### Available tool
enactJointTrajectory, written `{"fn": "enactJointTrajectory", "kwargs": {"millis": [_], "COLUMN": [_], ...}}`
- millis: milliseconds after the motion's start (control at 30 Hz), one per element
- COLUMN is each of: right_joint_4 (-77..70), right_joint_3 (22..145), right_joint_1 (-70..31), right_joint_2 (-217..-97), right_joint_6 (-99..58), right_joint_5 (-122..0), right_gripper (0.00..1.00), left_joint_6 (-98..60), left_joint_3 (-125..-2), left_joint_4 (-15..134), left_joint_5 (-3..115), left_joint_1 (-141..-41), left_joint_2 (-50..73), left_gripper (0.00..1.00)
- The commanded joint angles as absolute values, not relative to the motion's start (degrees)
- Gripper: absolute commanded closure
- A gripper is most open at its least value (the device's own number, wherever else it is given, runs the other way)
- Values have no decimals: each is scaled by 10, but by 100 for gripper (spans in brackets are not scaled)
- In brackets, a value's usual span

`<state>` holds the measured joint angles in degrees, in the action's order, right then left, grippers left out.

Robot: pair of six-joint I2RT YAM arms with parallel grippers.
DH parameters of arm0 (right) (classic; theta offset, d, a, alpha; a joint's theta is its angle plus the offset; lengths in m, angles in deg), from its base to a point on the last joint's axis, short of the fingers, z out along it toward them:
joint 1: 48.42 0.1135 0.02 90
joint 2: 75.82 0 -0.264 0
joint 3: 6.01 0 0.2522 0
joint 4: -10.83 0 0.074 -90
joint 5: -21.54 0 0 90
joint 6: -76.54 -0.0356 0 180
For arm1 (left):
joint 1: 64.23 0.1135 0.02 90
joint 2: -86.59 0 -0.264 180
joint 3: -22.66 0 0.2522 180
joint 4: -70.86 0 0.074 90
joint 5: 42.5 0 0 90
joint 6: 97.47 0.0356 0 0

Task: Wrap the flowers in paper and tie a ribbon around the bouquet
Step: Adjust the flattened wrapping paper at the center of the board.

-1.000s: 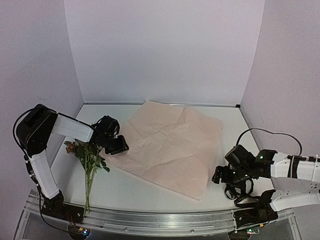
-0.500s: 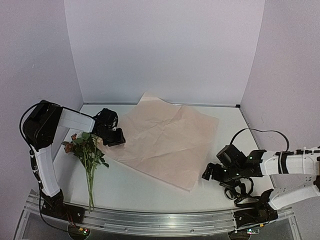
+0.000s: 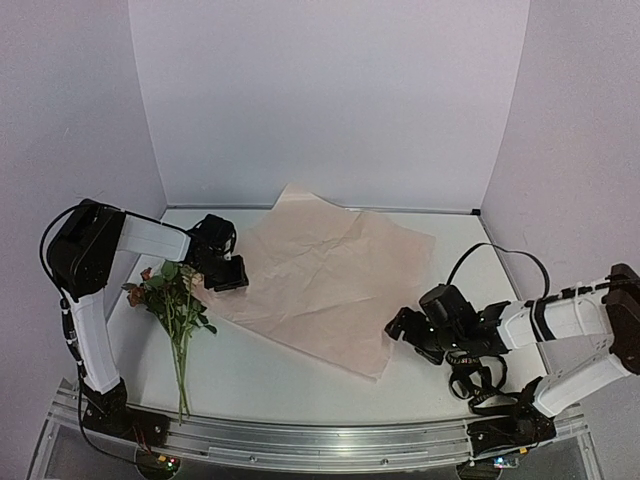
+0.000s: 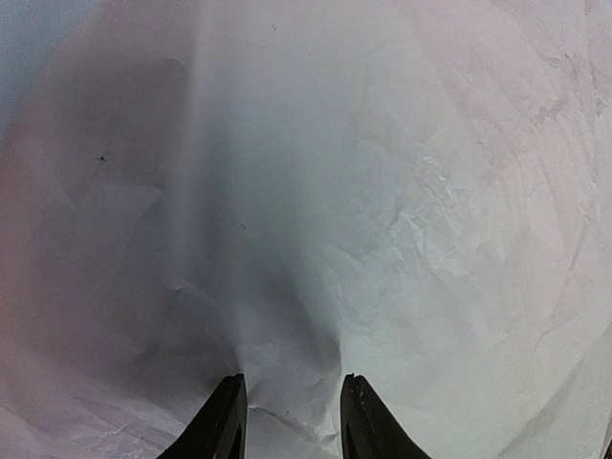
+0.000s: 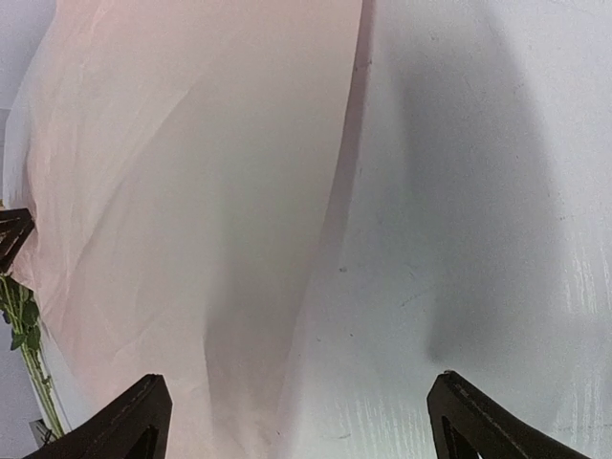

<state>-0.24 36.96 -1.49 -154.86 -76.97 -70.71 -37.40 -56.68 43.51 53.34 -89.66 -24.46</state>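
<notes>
"At nine o'clock on the table [image 3: 250,375], what has the left gripper [image 3: 228,272] got?"

"The paper [image 3: 320,285], by its nine o'clock corner; on the left wrist view the jaws stand part-way together with a puckered fold of the sheet rising between them, so I judge it pinched; the flowers [image 3: 172,300] lie just beside that corner, at its eight o'clock, stems running toward six."

"And the right gripper [image 3: 398,328]?"

"Spread wide and holding nothing; it hovers low at the sheet's four o'clock edge, and its own camera shows that edge running up between the fingers [image 5: 134,426]."

"So the step is getting the sheet laid flat?"

"That is my reading; the twelve o'clock corner curls up against the back wall [image 3: 320,120], and creases cross the middle; the right jaws should go down astride the edge near the five o'clock corner, take paper only without scraping the table, then draw gently toward four o'clock against the left hold; soft paper may tear if both pull hard."

"Ribbon?"

"None that I can see; the black loop at five o'clock looks like cable [image 3: 472,378]."
</notes>
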Motion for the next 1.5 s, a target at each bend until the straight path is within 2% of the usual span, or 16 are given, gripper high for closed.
{"fn": "enactJointTrajectory", "kwargs": {"millis": [0,167,267,333,400,433,467,500,733,967,1100,1233,1367,1467], "right_joint_4": [63,72,84,98,105,107,107,106,38,-7,-19,-13,-18,-18], "right_joint_3": [384,416,410,402,397,393,387,378,327,328,335,345,377,385], "right_joint_1": [-12,-13,-12,-12,-9,-3,7,18,167,249,262,270,280,288], "right_joint_2": [-1584,-1633,-1639,-1639,-1634,-1629,-1620,-1610,-1527,-1530,-1540,-1536,-1545,-1553], "right_joint_6": [-771,-765,-772,-779,-782,-782,-783,-785,-851,-922,-931,-922,-914,-939], "right_joint_5": [-735,-732,-743,-745,-749,-757,-768,-785,-979,-1039,-1045,-1036,-1006,-990], "right_gripper": [6,17,31,48,73,89,97,100,100,100,100,92,96,93], "left_joint_6": [-368,-370,-373,-375,-377,-378,-378,-379,-387,-409,-409,-406,-404,-406], "left_joint_3": [-556,-554,-551,-549,-543,-541,-540,-538,-536,-517,-524,-545,-573,-585], "left_joint_4": [358,359,364,368,376,379,381,382,395,407,402,381,360,351], "left_joint_5": [524,528,535,539,550,555,558,561,584,586,586,574,559,553], "left_joint_1": [-890,-890,-890,-890,-891,-891,-891,-892,-919,-945,-946,-946,-946,-946], "left_joint_2": [-273,-268,-263,-262,-258,-257,-255,-253,-244,-222,-206,-175,-156,-147], "left_gripper": [65,65,65,65,65,65,65,65,65,65,63,59,54,51]}}
